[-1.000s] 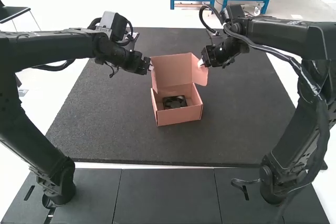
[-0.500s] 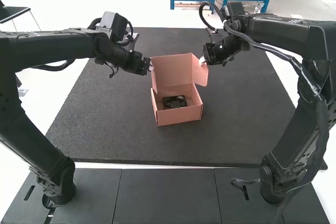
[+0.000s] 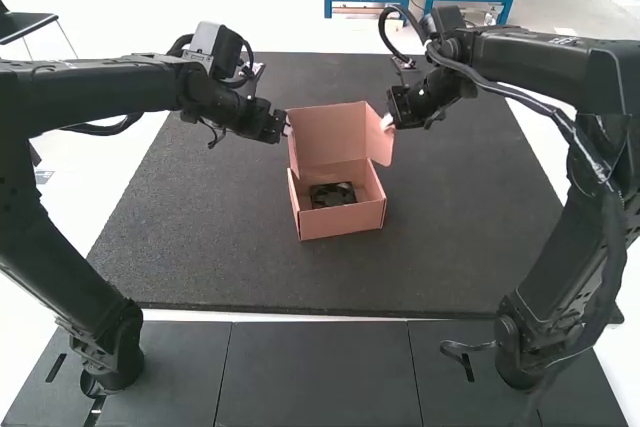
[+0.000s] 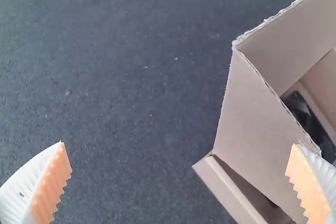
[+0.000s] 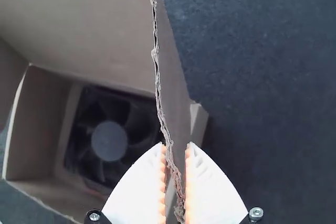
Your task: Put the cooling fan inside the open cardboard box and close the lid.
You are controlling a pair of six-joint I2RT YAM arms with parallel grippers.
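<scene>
The brown cardboard box (image 3: pixel 336 209) sits mid-mat with its lid (image 3: pixel 332 131) standing upright. The black cooling fan (image 3: pixel 330 193) lies flat on the box floor, and the right wrist view looks down on the fan (image 5: pixel 109 140). My right gripper (image 3: pixel 388 121) is shut on the lid's right side flap (image 3: pixel 381 145); its fingertips (image 5: pixel 157 182) pinch that flap's cardboard edge (image 5: pixel 164 114). My left gripper (image 3: pixel 279 126) hangs open by the lid's left edge. In the left wrist view, the left gripper (image 4: pixel 176 184) straddles the lid's left flap (image 4: pixel 257 129).
A dark rubber mat (image 3: pixel 190 217) covers the table around the box, with bare room on both sides and in front. Dark panels (image 3: pixel 320 372) line the front edge.
My right gripper closed on the lid's side flap. The left arm, the box and the fan kept still.
</scene>
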